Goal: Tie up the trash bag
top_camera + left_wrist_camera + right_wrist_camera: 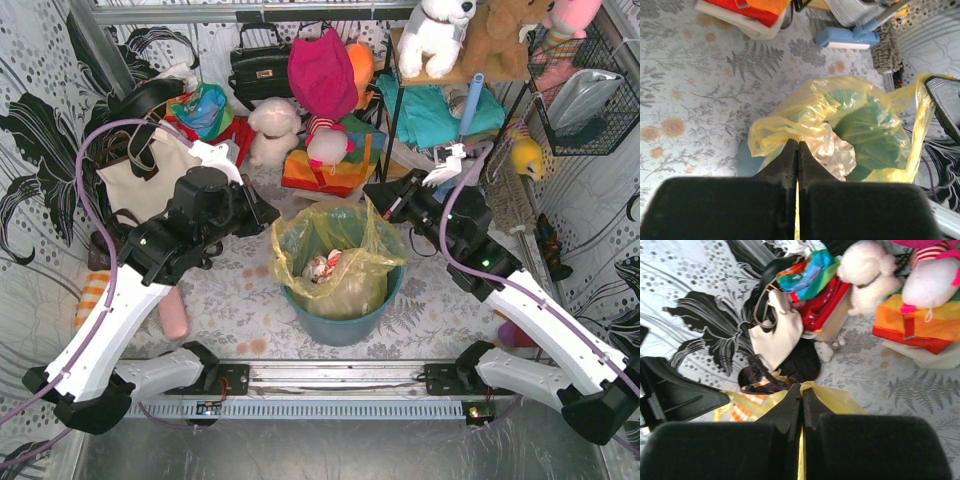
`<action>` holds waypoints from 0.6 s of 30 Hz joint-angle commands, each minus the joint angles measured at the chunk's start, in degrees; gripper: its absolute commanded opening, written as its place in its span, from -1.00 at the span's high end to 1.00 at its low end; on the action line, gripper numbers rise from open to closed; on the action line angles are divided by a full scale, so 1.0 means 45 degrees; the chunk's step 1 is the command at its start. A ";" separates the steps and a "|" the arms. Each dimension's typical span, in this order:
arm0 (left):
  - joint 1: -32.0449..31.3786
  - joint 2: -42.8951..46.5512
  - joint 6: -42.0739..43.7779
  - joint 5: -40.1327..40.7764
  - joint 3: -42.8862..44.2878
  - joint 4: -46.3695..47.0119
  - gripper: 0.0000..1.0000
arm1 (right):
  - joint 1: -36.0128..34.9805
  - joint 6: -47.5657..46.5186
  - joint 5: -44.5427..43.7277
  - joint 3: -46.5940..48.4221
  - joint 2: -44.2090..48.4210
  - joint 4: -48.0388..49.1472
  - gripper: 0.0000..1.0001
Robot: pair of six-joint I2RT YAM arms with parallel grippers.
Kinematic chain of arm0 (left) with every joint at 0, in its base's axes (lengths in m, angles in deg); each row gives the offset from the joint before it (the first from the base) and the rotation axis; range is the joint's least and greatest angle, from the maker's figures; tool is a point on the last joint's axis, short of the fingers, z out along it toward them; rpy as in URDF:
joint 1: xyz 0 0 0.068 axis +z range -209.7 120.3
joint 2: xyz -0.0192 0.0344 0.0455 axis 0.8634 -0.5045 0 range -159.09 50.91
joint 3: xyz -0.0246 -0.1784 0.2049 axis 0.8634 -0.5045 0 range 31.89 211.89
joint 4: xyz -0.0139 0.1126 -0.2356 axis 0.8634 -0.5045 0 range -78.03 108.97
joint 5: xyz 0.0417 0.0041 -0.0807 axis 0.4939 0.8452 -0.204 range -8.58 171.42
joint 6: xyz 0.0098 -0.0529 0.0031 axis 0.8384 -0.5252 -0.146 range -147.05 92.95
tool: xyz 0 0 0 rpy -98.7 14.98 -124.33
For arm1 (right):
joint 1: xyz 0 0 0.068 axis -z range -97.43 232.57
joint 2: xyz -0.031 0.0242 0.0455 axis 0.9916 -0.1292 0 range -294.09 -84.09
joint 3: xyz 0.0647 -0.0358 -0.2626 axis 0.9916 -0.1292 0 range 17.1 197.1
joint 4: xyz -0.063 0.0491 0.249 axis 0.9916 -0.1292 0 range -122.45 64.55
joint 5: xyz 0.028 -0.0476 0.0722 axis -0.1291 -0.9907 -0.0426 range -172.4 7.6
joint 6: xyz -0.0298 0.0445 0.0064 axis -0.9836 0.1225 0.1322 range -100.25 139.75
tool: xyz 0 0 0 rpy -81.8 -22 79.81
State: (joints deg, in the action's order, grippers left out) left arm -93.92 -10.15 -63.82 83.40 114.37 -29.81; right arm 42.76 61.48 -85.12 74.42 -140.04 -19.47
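The trash bag (345, 250) is thin yellow plastic lining a round teal bin (345, 325) at the middle of the floor, its mouth standing open. Crumpled white paper (322, 267) lies inside. My left gripper (272, 222) is shut on the bag's left rim, and in the left wrist view yellow film (790, 120) runs between the closed fingers (787, 160). My right gripper (378, 205) is shut on the right rim. The right wrist view shows a bunched yellow corner (840, 400) pinched at the fingertips (790, 407).
A cream tote (150, 170) and a black handbag (260, 65) stand at the back left. Plush toys (275, 130) and folded bright fabric (325, 170) sit behind the bin. A shelf rack (440, 110) and a wire basket (590, 100) crowd the right side.
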 commanded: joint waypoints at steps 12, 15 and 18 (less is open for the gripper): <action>0.2170 -0.2626 0.0986 -0.0149 -0.0261 0.2579 1.00 | 0.1358 0.0051 -0.0987 -0.0479 -0.1615 0.1505 1.00; 0.2595 -0.3082 0.1016 -0.0622 0.0190 0.3210 1.00 | 0.1481 -0.0056 -0.0473 0.0155 -0.2055 0.1800 1.00; 0.2766 -0.3242 0.1077 -0.1322 0.1021 0.3736 1.00 | 0.1498 -0.0195 0.0141 0.0919 -0.2395 0.2036 1.00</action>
State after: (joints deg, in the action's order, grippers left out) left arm -82.24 -25.05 -60.59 82.11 113.04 -20.30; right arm 49.32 61.05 -88.55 73.26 -149.81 -15.78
